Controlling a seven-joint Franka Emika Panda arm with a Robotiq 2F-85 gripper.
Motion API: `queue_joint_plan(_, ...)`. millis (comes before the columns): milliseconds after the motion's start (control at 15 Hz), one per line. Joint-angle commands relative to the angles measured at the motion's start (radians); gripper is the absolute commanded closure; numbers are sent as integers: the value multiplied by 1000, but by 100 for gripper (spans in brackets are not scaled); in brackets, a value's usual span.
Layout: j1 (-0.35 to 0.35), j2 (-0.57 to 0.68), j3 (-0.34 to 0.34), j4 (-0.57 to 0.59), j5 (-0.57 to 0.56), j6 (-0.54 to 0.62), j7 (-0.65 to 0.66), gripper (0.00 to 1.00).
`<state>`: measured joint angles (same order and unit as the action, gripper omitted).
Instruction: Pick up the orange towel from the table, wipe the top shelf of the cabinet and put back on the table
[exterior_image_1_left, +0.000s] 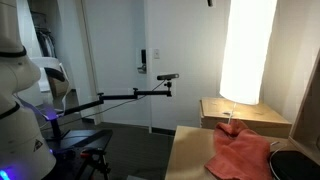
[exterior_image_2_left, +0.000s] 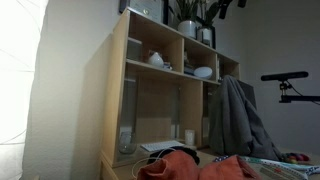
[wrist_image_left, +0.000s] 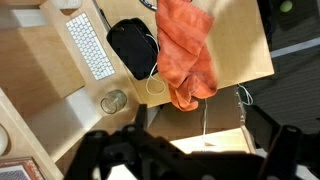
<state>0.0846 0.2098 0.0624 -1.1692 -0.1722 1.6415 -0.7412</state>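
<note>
The orange towel (wrist_image_left: 185, 50) lies crumpled on the pale wood table (wrist_image_left: 240, 50), and one end hangs over the table's edge. It shows in both exterior views too, as a salmon heap (exterior_image_1_left: 240, 152) and low at the picture's bottom (exterior_image_2_left: 190, 168). In the wrist view my gripper (wrist_image_left: 190, 160) hovers high above and off the table edge, its dark fingers (wrist_image_left: 100, 150) spread wide with nothing between them. The gripper is open. The tall light-wood cabinet (exterior_image_2_left: 170, 70) with open shelves stands behind the towel.
A black oblong case (wrist_image_left: 133, 45) with a white cable lies beside the towel, next to a white keyboard (wrist_image_left: 90, 45) and a glass (wrist_image_left: 113, 100). A small light-wood boxy unit (exterior_image_1_left: 245, 112) stands behind the table. Pots (exterior_image_2_left: 190, 25) stand on the cabinet, and a grey garment (exterior_image_2_left: 235, 120) hangs next to it.
</note>
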Motion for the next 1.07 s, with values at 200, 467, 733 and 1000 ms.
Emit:
queue_joint_plan(200, -1, 8, 0, 5, 4, -8, -7, 0)
queue_joint_plan(467, 0, 73, -1, 22, 7, -10, 9, 0)
queue_joint_plan(733, 4, 192, -2, 65, 3, -20, 18, 0)
queue_joint_plan(1000, 1, 349, 6, 164, -10, -41, 13, 0)
